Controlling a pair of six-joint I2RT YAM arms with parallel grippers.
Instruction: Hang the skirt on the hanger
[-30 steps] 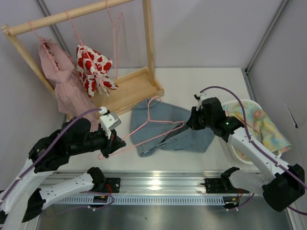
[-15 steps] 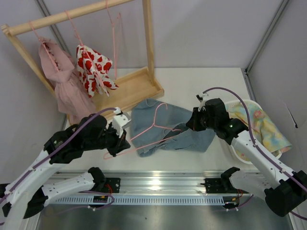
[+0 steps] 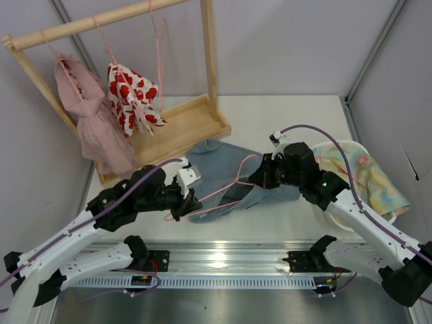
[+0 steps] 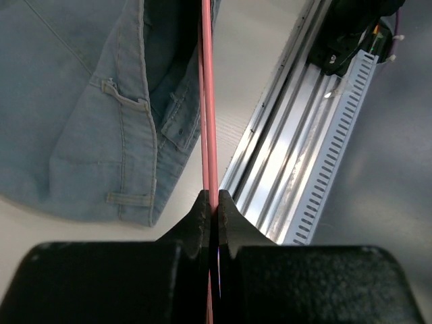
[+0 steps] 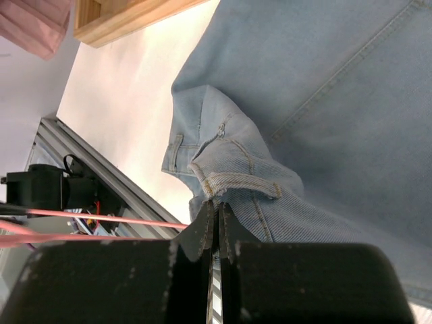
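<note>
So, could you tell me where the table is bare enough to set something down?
The far strip of table is bare, bordered by the rack base, the back wall and the basket. The middle is crowded: the skirt, the hanger, and the left gripper and right gripper clamped on them.

Both arms reach inward, wrists well above the table; left gripper [image 4: 210, 202] pinched tight on hanger [image 4: 206, 101], right gripper [image 5: 214, 210] pinched on skirt [image 5: 324, 101].
</note>
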